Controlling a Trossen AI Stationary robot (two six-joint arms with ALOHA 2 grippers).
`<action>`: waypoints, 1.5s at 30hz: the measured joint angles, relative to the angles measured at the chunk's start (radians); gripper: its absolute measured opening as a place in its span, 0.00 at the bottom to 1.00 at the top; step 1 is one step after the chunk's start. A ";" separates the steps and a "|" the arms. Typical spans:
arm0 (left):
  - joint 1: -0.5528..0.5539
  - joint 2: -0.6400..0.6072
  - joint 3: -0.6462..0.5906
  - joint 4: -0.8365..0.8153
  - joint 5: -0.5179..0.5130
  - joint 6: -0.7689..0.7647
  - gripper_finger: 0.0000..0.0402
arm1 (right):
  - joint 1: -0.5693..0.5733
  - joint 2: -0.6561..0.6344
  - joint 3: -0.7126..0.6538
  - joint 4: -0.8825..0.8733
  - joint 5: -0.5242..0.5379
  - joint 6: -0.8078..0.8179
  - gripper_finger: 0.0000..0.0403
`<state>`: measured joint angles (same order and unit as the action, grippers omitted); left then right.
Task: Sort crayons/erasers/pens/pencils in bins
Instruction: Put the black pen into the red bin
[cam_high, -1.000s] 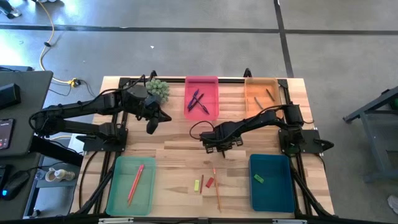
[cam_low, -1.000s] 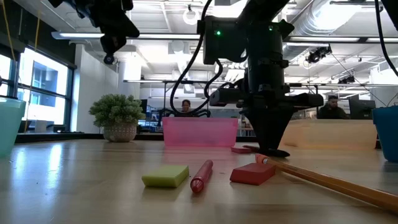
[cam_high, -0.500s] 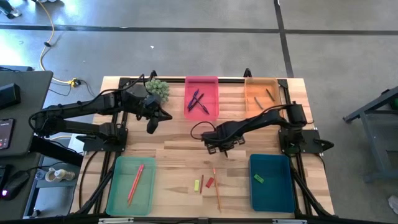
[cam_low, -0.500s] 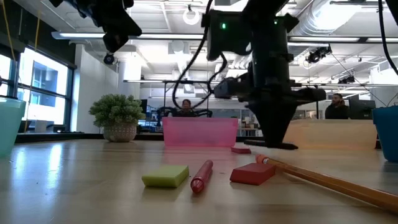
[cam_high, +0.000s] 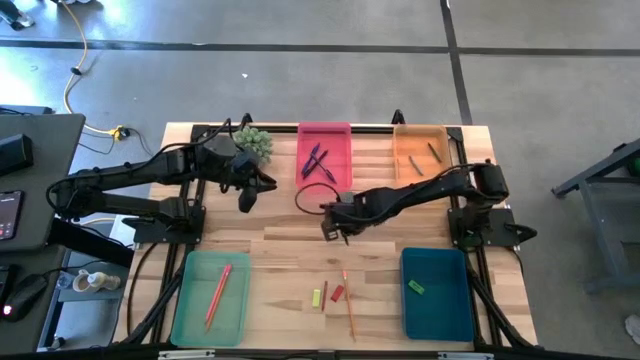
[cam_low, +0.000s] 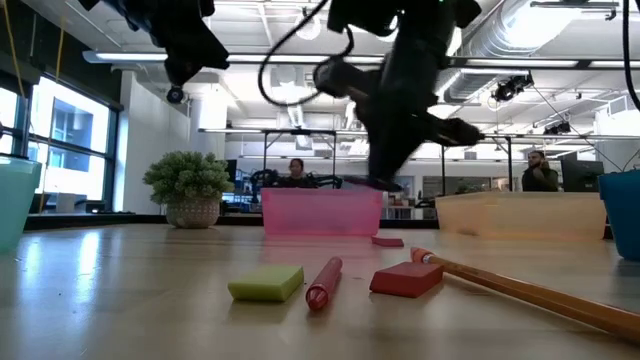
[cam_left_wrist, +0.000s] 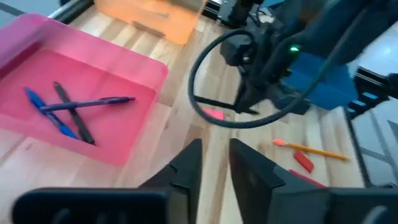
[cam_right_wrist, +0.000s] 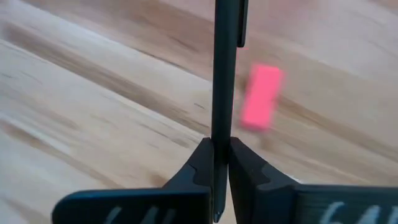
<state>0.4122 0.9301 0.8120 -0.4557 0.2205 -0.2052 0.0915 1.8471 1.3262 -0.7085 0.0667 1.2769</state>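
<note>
1. Black pen (cam_right_wrist: 221, 74) clamped between the right gripper (cam_high: 334, 222) fingers, seen lengthwise in the right wrist view; the grip sits low on the barrel, most of the pen sticking out past the tips. Gripper is above mid-table, just near of the pink bin (cam_high: 325, 156).
2. Step in hand, by my reading: carry this pen to the pink bin, where the purple, blue and black pens (cam_left_wrist: 71, 112) already lie crossed.
3. To do it well: keep the clench firm in transit, since a pen held near one end can swing. Travel high enough for the hanging end to clear the bin's near wall.
4. Release over the middle of the bin floor, low, so it drops flat and does not bounce out.
5. Pink eraser (cam_right_wrist: 261, 96) lies on the wood below the pen, apart from it; leave it for a later pass.
6. Left gripper (cam_high: 245, 200) hovers at the left, near the potted plant (cam_high: 254, 141), fingers slightly parted and holding nothing. Keep it clear of the pink bin's left side.
7. Left on the near table: yellow-green eraser (cam_low: 266, 283), red eraser (cam_low: 404, 279), long orange pencil (cam_low: 530, 291), short red stick (cam_low: 324, 282).
</note>
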 joint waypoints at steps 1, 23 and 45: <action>0.000 0.000 0.000 0.000 -0.019 0.000 0.20 | -0.005 -0.009 0.000 0.025 0.010 -0.009 0.01; 0.000 0.001 0.000 -0.019 -0.390 0.078 0.32 | -0.333 -0.076 0.001 0.440 0.072 -0.676 0.01; 0.095 0.029 0.000 -0.018 -0.626 -0.030 0.32 | -0.478 0.066 0.001 0.421 -0.057 -0.942 0.01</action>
<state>0.5068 0.9596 0.8120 -0.4742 -0.4057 -0.2350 -0.3866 1.9133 1.3273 -0.2873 0.0092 0.3349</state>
